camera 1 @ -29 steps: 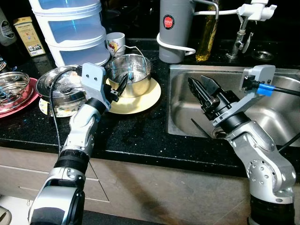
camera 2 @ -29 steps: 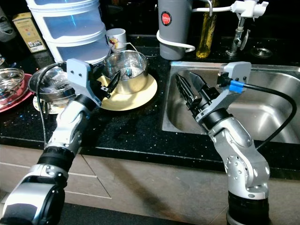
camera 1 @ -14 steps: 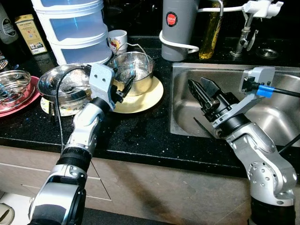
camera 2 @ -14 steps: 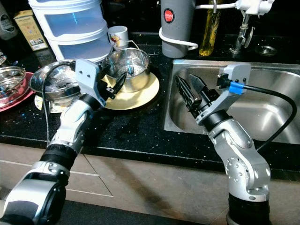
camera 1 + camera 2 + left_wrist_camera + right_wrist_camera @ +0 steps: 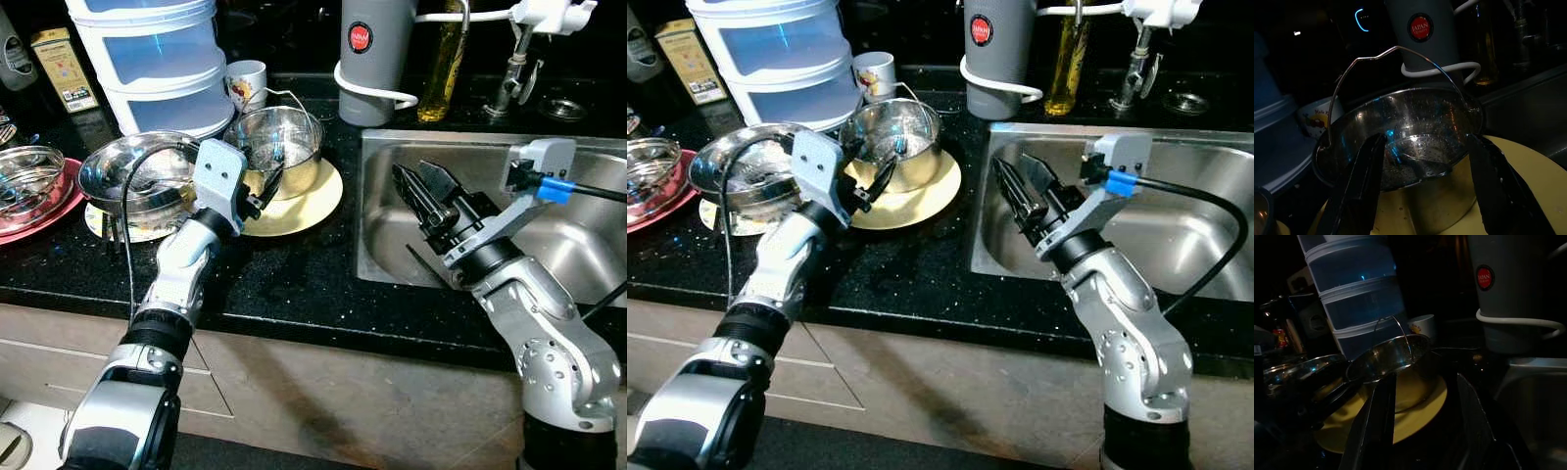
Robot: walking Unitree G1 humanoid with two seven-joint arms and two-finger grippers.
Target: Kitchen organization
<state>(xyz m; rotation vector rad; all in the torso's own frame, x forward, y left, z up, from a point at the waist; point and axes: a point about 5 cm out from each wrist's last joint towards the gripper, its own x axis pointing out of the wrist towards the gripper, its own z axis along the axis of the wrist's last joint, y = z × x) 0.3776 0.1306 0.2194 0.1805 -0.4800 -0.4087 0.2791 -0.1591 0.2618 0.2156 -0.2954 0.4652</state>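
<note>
The left gripper (image 5: 263, 186) is spread wide at the near side of the steel pot (image 5: 278, 149), gripping nothing. The pot sits on a yellow plate (image 5: 312, 201) left of the sink (image 5: 578, 245). The right gripper (image 5: 419, 191) hangs open and empty over the sink.

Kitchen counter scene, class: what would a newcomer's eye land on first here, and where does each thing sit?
Probably the shiny steel pot with its wire handle up, standing on a yellow plate on the black counter. The left gripper reaches toward it, fingers open at its near side. To the right, the right gripper hangs open over the steel sink.
</note>
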